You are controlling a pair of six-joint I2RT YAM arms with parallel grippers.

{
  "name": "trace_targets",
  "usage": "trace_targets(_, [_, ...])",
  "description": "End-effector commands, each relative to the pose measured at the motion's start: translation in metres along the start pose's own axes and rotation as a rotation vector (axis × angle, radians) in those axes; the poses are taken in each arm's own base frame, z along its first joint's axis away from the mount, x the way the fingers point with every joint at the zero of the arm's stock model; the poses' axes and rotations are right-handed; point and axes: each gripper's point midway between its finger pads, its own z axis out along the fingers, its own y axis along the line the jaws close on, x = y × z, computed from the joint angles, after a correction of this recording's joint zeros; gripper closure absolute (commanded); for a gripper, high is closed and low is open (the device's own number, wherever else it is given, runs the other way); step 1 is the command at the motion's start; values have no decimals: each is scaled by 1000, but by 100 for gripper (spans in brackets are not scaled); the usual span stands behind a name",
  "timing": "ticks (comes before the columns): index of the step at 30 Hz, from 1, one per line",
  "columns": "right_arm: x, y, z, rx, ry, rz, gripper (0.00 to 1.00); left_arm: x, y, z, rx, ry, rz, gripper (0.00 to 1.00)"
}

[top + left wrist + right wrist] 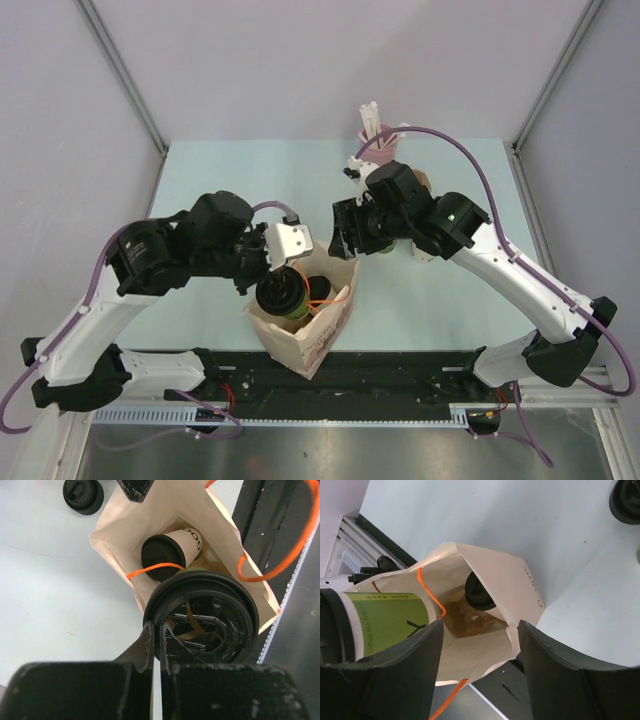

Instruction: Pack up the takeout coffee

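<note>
Pinching the lid rim of the green cup [390, 617], the left tool [154, 630] is clamped narrow and hangs it over the paper bag's [115, 535] mouth, probably to lower it beside the white cup [172, 547] lying inside. At the bag's far rim the right tool [479, 625] stands wide, seemingly placed to keep the opening spread.

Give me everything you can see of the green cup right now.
The green cup is paper, olive-green with dark lettering, capped by a round black plastic lid. The left gripper has its jaws shut on the lid's rim, holding the cup lid-up at the mouth of the open paper bag, above the white cup lying inside. Whether it touches the bag is unclear.
</note>
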Motion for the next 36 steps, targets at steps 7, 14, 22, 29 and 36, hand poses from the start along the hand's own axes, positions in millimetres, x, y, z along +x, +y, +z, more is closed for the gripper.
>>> trace_targets(7, [-3, -6, 22, -40, 42, -111, 34, 17, -9, 8, 25, 137, 118, 100])
trace_targets(14, [-13, -17, 18, -84, 10, -58, 35, 26, -15, 25, 63, 173, 151, 100])
trace_targets(22, [-1, -13, 33, -118, 57, -73, 36, 32, -22, 44, 95, 181, 146, 100])
trace_targets(29, [5, -10, 41, -139, 80, -83, 36, 39, -27, 56, 102, 161, 139, 100])
trace_targets(36, [5, -11, 46, -141, 80, -72, 36, 48, -34, 72, 116, 142, 145, 100])
